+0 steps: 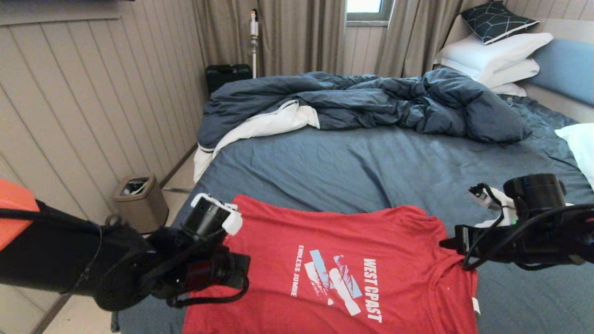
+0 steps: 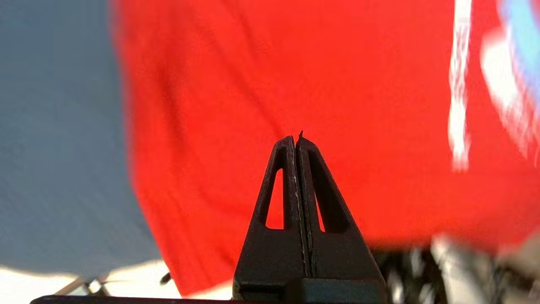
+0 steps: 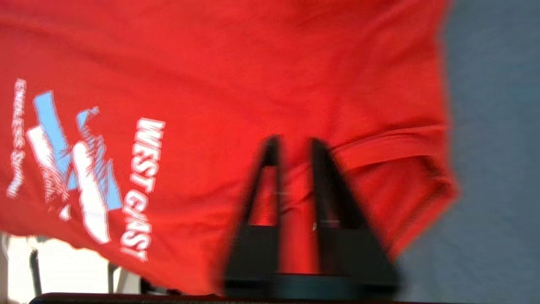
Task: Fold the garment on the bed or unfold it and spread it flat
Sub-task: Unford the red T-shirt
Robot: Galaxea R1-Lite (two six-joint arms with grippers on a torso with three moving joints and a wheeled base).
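The garment (image 1: 334, 260), a red T-shirt with a white and light-blue chest print, lies spread print-up near the front edge of the bed (image 1: 371, 162). Its collar end points to the right. My left gripper (image 2: 296, 137) hovers over the shirt's left part (image 2: 337, 84), shut, with no cloth showing between its fingers. My right gripper (image 3: 294, 143) is over the collar and shoulder area (image 3: 379, 143), its jaws a little apart with red cloth showing in the gap. In the head view the right gripper (image 1: 457, 243) sits at the shirt's right edge.
A rumpled dark blue duvet (image 1: 371, 102) with white lining lies across the far half of the bed. White pillows (image 1: 492, 55) are stacked at the back right, and another white pillow (image 1: 580, 144) is at the right edge. A bin (image 1: 139, 202) stands on the floor to the left.
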